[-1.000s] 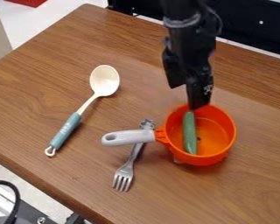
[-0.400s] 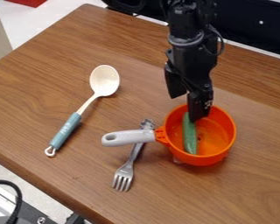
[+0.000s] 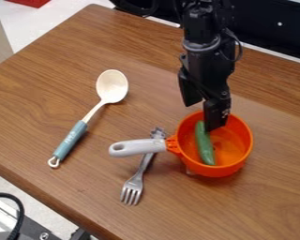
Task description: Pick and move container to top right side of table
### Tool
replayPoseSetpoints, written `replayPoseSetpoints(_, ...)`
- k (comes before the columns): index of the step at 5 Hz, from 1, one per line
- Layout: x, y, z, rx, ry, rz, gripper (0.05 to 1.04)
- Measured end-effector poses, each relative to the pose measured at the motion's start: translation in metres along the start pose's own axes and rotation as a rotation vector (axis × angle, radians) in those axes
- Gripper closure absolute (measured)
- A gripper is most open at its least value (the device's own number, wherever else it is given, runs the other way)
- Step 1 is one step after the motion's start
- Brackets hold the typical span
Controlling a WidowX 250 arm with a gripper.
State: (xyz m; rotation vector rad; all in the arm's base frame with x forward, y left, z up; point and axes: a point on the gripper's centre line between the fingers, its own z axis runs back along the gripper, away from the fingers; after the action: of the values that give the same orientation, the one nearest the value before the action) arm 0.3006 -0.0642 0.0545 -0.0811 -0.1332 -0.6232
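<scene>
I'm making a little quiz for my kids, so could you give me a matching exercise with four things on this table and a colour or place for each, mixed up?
1. Pot
2. Spoon
3. Fork
4. Green vegetable

A. Partly under a grey handle
B. Inside the pot
C. Orange
D. Cream, with a blue-green grip

Pairs: 1-C, 2-D, 3-A, 4-B

The jointed black robot arm (image 3: pixel 202 44) is extended downward from the top edge, and the black two-finger gripper (image 3: pixel 202 116) is pointed down with its fingers (image 3: pixel 215 112) parted.
</scene>
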Motion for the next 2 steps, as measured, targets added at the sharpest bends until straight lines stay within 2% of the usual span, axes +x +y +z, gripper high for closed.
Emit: replayPoseSetpoints(2, -0.0007, -0.0007, -0.0079, 0.017, 0.006, -0.006, 0.684)
